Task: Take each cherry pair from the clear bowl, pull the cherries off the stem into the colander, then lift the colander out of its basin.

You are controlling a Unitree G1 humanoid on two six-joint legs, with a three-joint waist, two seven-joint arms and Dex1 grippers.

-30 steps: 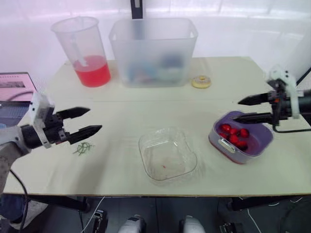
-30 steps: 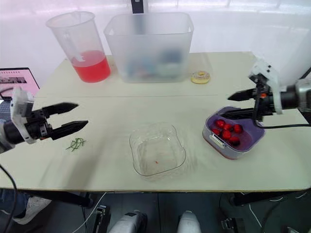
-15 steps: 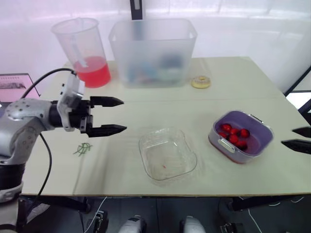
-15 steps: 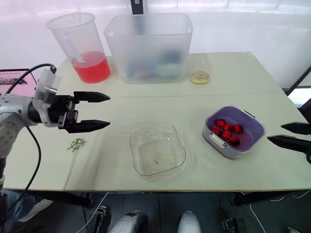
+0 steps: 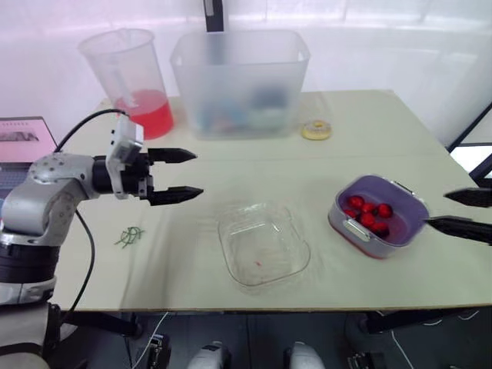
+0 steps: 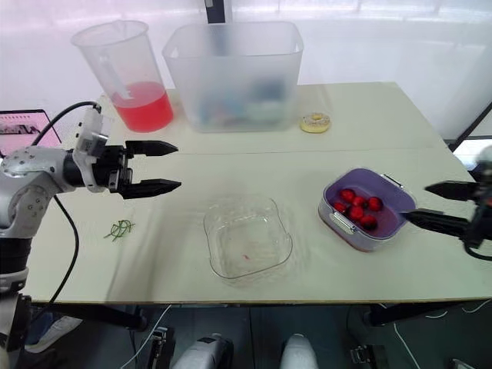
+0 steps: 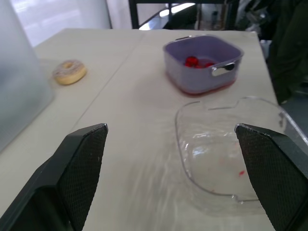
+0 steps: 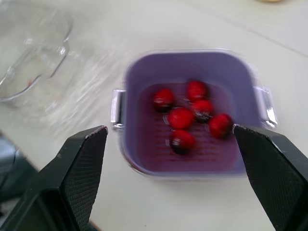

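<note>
Clear bowl (image 5: 264, 244) sits mid-desk near the front edge, with no cherry pairs left in it. Stripped stems (image 5: 131, 234) lie near the front left corner. By that reading, the pulling is done and the lift remains.

Purple colander (image 5: 384, 184) sits nested in its reddish basin (image 5: 361, 244), close to the right edge. Loose cherries (image 8: 182, 117) lie in its well.

Handling, as judged: thin stiff plastic, light even when loaded. It is probably wet and slick, and the round fruit will roll if it tips. Best hold is a small lip handle (image 8: 117, 108); there is one on each of two opposite sides. Lift level. The basin may cling and ride up with it.

Right gripper (image 5: 437, 209) is at the right edge of the desk, just beside the colander. Its fingers are spread wide, hold nothing and touch nothing.

Left gripper (image 5: 196, 174) hovers above the left half of the desk, between the stems and the bowl. It is likewise wide apart and empty.
</note>
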